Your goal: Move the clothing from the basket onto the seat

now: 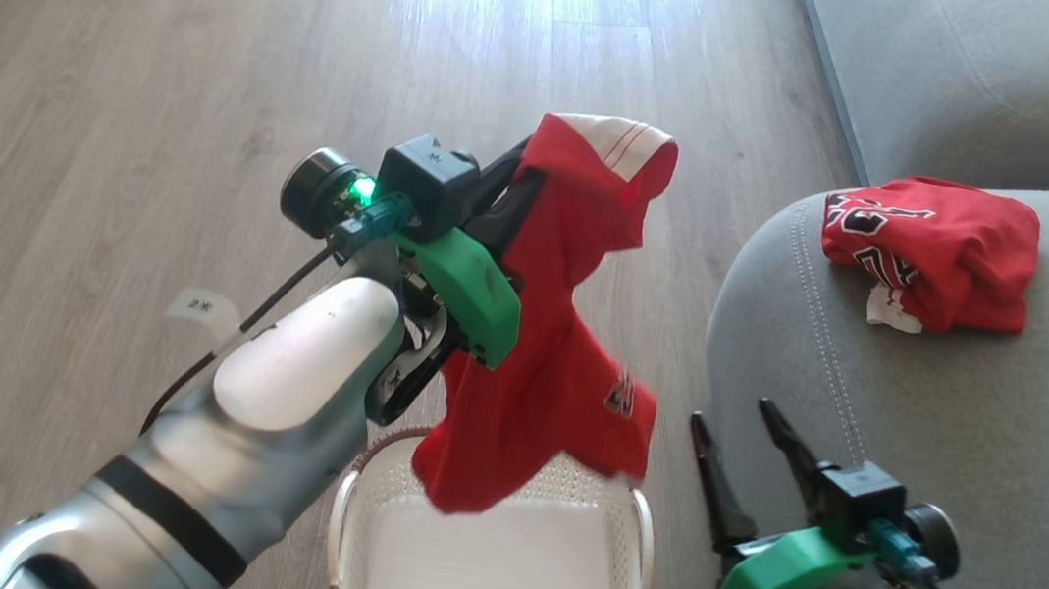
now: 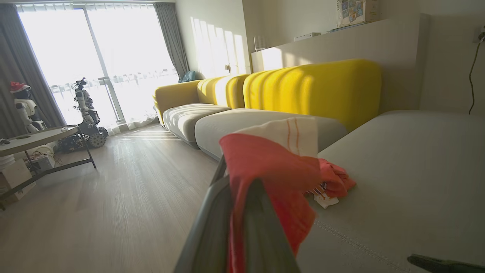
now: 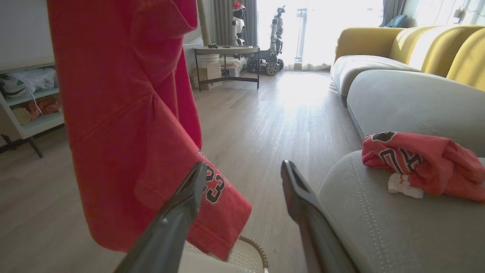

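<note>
My left gripper (image 1: 524,171) is shut on a red garment (image 1: 559,338) with white trim, which hangs above the white basket (image 1: 641,525). The basket's inside looks bare. In the right wrist view this hanging garment (image 3: 129,125) shows a small "23". A second red garment (image 1: 934,252) with black-and-white lettering lies crumpled on the grey sofa (image 1: 963,433). My right gripper (image 1: 739,420) stands open beside the sofa's rounded edge, right of the basket, with nothing between its fingers. In the left wrist view the held cloth (image 2: 273,170) drapes over the fingers.
Wooden floor (image 1: 162,95) spreads to the left and ahead. A yellow-backed sofa section (image 2: 314,87) continues along the wall. Farther off stand a low table (image 3: 227,51), a shelf unit (image 3: 26,98) and two other robots (image 3: 274,38) by the window.
</note>
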Robot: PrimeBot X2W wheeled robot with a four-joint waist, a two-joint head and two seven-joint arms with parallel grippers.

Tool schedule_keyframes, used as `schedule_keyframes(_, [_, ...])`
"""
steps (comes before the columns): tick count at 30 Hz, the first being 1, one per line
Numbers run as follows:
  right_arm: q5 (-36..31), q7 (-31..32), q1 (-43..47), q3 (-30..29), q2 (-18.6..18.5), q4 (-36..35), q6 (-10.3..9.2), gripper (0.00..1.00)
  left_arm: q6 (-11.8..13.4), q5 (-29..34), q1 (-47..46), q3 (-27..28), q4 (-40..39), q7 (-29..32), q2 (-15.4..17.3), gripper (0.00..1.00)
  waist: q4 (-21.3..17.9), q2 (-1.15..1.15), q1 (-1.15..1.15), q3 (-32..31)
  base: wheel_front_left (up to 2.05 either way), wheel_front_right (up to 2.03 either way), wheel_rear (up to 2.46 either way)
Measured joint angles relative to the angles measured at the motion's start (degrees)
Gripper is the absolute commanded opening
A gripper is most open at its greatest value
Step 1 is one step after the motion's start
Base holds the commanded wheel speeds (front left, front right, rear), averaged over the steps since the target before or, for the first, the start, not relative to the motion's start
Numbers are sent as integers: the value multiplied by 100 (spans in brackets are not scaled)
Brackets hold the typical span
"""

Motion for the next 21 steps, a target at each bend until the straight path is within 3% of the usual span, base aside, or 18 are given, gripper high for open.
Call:
schedule_keyframes(8, [-9, 0, -487, 712, -3, 466, 0, 100, 19, -49, -59, -12, -86, 168, -43, 0, 119, 0, 0, -26, 0, 0, 0])
schedule_keyframes(14, [-162, 0, -1258, 1122, -15, 1070, 0, 100, 20, -109, -158, -53, -109, 169, -156, 0, 212, 0, 0, -13, 0, 0, 0])
schedule_keyframes(21, [94, 0, -1850, 1814, -99, 1889, 0, 100, 20, -142, -204, -194, -169, 160, -208, 0, 352, 0, 0, -19, 0, 0, 0])
